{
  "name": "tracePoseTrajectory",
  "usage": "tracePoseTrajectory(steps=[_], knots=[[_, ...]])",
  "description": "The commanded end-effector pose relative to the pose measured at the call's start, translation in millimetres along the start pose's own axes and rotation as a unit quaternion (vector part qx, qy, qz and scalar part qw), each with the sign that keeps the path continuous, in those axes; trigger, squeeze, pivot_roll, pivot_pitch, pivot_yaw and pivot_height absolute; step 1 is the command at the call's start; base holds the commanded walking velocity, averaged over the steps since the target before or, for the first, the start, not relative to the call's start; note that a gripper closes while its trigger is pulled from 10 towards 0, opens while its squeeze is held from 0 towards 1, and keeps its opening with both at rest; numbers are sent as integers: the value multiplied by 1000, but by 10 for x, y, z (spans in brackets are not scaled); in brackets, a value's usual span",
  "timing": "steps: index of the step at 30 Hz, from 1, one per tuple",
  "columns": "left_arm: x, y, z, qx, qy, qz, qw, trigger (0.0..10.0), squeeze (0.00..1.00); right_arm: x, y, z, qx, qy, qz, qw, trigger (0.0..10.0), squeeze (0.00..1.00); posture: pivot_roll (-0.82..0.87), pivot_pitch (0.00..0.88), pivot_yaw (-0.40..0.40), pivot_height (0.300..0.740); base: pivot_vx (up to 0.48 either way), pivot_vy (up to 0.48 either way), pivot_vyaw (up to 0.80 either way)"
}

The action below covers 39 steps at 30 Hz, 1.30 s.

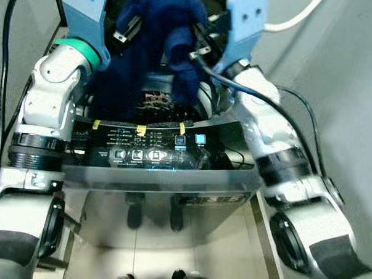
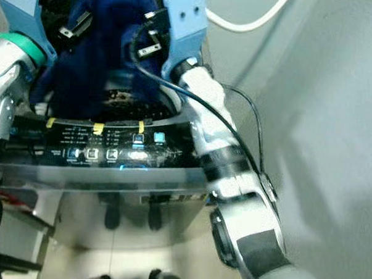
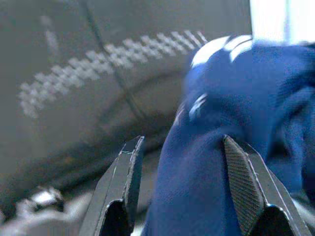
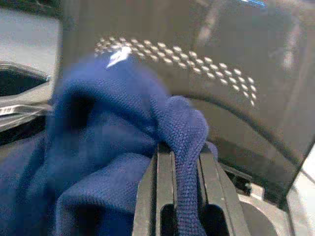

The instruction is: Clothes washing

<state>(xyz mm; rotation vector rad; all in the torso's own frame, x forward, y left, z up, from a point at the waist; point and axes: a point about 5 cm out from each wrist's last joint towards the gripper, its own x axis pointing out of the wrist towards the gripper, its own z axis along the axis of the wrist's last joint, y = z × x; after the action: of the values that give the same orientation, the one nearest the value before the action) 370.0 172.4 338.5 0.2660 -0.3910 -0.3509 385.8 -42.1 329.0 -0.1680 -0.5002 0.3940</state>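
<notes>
grey floor tiles (image 1: pixel 144 249) lie nearest, then the washing machine (image 1: pixel 159 188), its dark control panel (image 1: pixel 155 147) lit with blue buttons and marked by yellow tape strips (image 1: pixel 140 129). beyond the panel, over the open drum (image 4: pixel 197 54), hangs a dark blue garment (image 1: pixel 156 45). the left hand (image 3: pixel 184 182) is spread wide, with the cloth bulging between its fingers. the right hand (image 4: pixel 179 191) is pinched tight on a fold of the garment. a white cable (image 1: pixel 296 17) crosses the far right wall.

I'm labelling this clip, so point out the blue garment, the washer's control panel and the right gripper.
blue garment (image 1: pixel 150 33), left eye view, bunched middle.
control panel (image 1: pixel 155 147), left eye view, button row.
right gripper (image 4: pixel 179 162), right wrist view, between fingertips.
</notes>
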Motion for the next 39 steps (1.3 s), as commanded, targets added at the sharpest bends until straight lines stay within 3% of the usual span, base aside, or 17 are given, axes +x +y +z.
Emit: tracePoseTrajectory(steps=[1, 2, 4, 7, 8, 9, 12, 14, 15, 21, 25, 28, 33, 34, 38, 39], knots=[[-67, -172, -90, -44, 17, -67, 997, 10000, 0, 43, 23, -8, -37, 8, -34, 999, 10000, 0, 77, 152, -21, 740, 0, 0, 0], [-67, -172, -90, -44, 17, -67, 997, 10000, 0, 43, 23, -8, -37, 8, -34, 999, 10000, 0, 77, 152, -21, 740, 0, 0, 0], [-200, -351, -54, -80, 4, -127, 989, 10000, 0, 29, -17, -62, -40, 22, -50, 998, 10000, 0, 76, 154, -21, 740, 0, 0, 0], [-271, -416, -26, -95, -4, -147, 984, 10000, 0, 16, -38, -94, -46, 23, -46, 998, 10000, 0, 71, 156, -18, 740, 0, 0, 0], [-365, -487, -2, -103, -10, -168, 980, 10000, 0, -12, -59, -123, -44, 21, -34, 998, 10000, 0, 65, 156, -13, 740, 0, 0, 0], [-365, -487, -2, -103, -10, -168, 980, 10000, 0, -12, -59, -123, -44, 21, -34, 998, 10000, 0, 65, 156, -13, 740, 0, 0, 0], [-578, -620, 34, -95, -20, -182, 979, 10000, 0, -110, -81, -228, -48, 26, 9, 998, 10000, 0, 60, 151, -8, 740, 0, 0, 0], [-615, -633, 48, -92, -22, -175, 980, 10000, 0, -139, -89, -266, -54, 32, 16, 998, 10000, 0, 60, 151, -7, 740, 0, 0, 0], [-648, -638, 69, -91, -23, -173, 980, 10000, 0, -150, -95, -321, -57, 42, 18, 997, 10000, 1000, 65, 146, -9, 740, 0, 0, 0], [-717, -632, 89, -85, -15, -167, 982, 10000, 0, -154, -78, -401, -61, 57, 38, 996, 10000, 1000, 76, 138, -12, 740, 0, 0, 0], [-801, -616, 73, -82, 4, -153, 985, 10000, 0, -204, 46, -310, 1, 32, 154, 988, 10000, 1000, 73, 125, -16, 740, 0, 0, 0], [-814, -612, 73, -81, 6, -147, 986, 10000, 0, -233, 69, -284, 5, 25, 189, 982, 10000, 1000, 71, 122, -18, 740, 0, 0, 0], [-811, -607, 75, -80, 6, -142, 987, 10000, 0, -239, 61, -268, 2, 21, 192, 981, 10000, 1000, 70, 118, -18, 740, 0, 0, 0], [-808, -600, 79, -80, 7, -137, 987, 10000, 0, -238, 32, -238, 4, 12, 188, 982, 10000, 0, 74, 115, -18, 740, 0, 0, 0], [-788, -576, 90, -78, 5, -122, 989, 10000, 0, -253, -75, -142, 30, -17, 172, 984, 10000, 0, 79, 115, -16, 740, 0, 0, 0], [-772, -555, 92, -78, 4, -112, 991, 10000, 0, -284, -147, -76, 54, -36, 166, 984, 10000, 0, 78, 115, -15, 740, 0, 0, 0]])
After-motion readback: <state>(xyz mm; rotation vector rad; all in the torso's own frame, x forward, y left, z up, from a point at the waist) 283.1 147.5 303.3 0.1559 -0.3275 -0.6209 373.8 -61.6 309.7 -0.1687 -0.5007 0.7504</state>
